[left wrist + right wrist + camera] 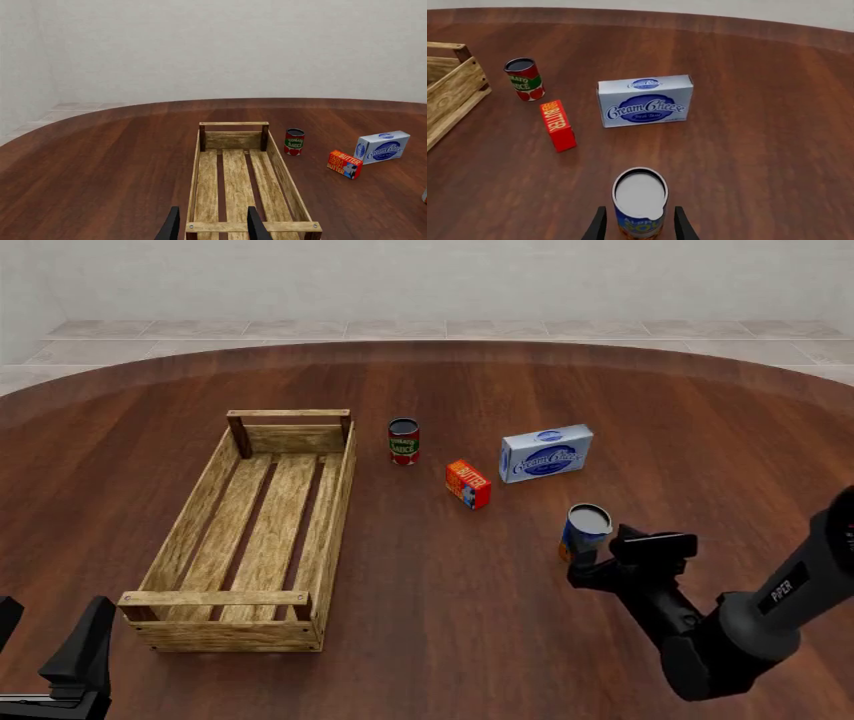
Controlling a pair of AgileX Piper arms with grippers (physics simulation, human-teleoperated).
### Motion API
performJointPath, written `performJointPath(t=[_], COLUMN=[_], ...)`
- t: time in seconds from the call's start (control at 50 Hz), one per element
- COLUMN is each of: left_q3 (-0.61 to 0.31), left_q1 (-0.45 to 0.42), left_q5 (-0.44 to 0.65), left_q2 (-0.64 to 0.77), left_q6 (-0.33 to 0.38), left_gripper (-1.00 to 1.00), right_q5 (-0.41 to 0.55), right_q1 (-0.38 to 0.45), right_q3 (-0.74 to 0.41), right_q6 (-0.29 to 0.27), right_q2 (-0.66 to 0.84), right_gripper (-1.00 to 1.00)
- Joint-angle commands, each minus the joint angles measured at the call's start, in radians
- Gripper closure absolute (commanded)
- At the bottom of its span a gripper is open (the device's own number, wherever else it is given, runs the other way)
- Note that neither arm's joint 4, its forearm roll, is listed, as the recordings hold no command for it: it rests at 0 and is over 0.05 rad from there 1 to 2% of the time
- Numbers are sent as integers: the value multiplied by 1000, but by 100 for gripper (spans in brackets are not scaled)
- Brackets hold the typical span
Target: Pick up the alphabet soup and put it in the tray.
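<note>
So on the dark wood tabletop (441,570) there's a red-and-green tomato sauce can (403,441) standing upright, an orange butter box (469,484) beside it, and a blue-white cream cheese box (546,453), all ahead of the right claw (597,558).

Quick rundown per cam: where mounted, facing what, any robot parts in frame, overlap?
Front: fixed above and behind the arms, looking forward and down; sees the tray, alphabet soup, both arms.
Left wrist: behind the left gripper, looking along the tray; jaws open at its near end bar.
Right wrist: behind the right gripper, jaws either side of the soup.
Shared: both wrist views show the tomato sauce can.
</note>
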Motion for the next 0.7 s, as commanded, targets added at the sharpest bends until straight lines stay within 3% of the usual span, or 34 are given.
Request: performJointPath(t=[0.02,0.7], left_q3=[0,0], left_q1=[0,0], left_q5=[0,0], left_q2=[0,0], left_q6=[0,0], left_gripper=[-100,-100], right_q5=[0,0], right_q1=[-6,12], right_q3=[-12,-68], right_q6=[-3,-11], right_q2=[8,83], right_gripper=[-100,-100])
